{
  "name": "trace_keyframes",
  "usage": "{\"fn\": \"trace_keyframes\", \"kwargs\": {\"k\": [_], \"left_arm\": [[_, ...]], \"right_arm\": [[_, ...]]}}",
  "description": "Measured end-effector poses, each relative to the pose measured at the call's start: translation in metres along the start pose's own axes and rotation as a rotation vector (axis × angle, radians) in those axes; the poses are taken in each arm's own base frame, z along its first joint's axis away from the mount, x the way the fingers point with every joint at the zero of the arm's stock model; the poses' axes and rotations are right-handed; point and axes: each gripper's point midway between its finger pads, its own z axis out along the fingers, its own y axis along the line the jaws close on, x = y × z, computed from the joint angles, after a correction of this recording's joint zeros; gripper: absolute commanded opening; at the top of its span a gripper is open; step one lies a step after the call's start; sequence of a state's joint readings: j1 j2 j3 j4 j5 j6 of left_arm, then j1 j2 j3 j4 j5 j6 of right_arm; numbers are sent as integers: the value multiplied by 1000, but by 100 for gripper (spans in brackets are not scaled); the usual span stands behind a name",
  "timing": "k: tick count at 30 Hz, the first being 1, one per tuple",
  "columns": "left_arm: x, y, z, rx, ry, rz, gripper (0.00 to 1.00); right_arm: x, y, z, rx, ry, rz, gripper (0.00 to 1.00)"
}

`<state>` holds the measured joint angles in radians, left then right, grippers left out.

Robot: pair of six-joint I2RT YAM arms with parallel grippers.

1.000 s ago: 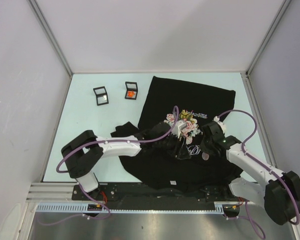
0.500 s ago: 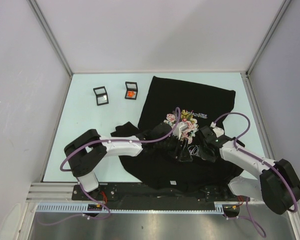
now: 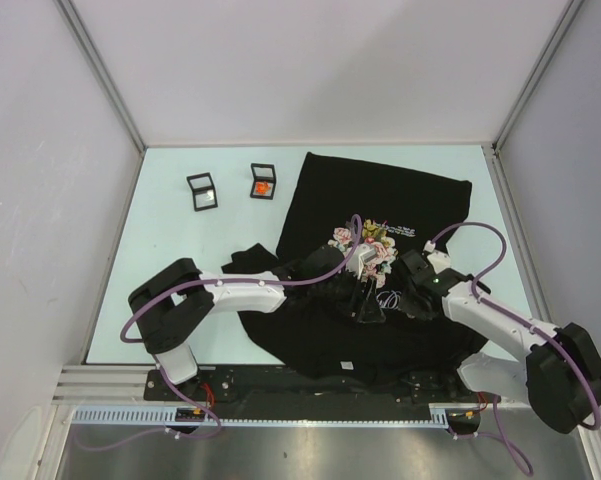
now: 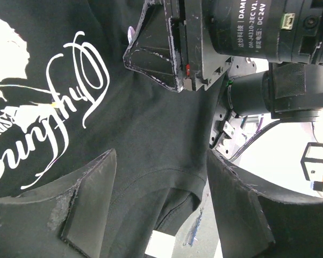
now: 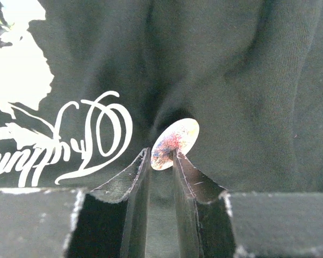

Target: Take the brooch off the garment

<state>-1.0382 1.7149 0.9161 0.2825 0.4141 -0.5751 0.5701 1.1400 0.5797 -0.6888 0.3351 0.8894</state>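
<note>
The black T-shirt garment (image 3: pixel 380 195) lies spread on the table, its rose print (image 3: pixel 372 245) and white cursive lettering (image 5: pixel 97 129) facing up. The brooch (image 5: pixel 177 140) is a small round disc with a pink and blue pattern, standing on edge on a puckered fold of the shirt. My right gripper (image 5: pixel 161 156) is closing on its lower edge, and it sits just right of the lettering (image 3: pixel 398 300). My left gripper (image 4: pixel 161 161) is open over the cloth near a stitched hem, just left of the right gripper (image 3: pixel 368 305). The brooch is hidden in the top view.
Two small black-framed boxes stand at the back left of the table, one pale inside (image 3: pixel 202 190) and one holding an orange item (image 3: pixel 264 181). The right arm's wrist camera housing (image 4: pixel 242 32) hangs close above the left fingers. White walls enclose the table.
My right gripper has moved slightly toward the front and now covers the brooch, which showed beside it one second ago. The left arm has shifted slightly.
</note>
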Motion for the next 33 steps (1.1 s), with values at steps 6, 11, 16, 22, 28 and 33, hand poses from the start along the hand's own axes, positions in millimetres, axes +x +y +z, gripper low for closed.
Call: {"fn": "trace_keyframes", "kwargs": {"k": [6, 11, 16, 22, 28, 33], "left_arm": [[0, 0, 0, 0, -1, 0, 71], [-1, 1, 0, -2, -3, -2, 70], [-4, 4, -1, -5, -10, -5, 64], [-5, 9, 4, -5, -7, -10, 56], [-6, 16, 18, -10, 11, -19, 54], [-9, 18, 26, -13, 19, -18, 54]], "right_arm": [[-6, 15, -7, -91, -36, 18, 0], [-11, 32, -18, -242, -86, 58, 0], [-9, 35, -21, -324, -114, 101, 0], [-7, 28, -17, -314, -107, 142, 9], [-8, 21, -14, -288, -101, 164, 19], [-11, 18, -13, -284, -100, 179, 25]]}}
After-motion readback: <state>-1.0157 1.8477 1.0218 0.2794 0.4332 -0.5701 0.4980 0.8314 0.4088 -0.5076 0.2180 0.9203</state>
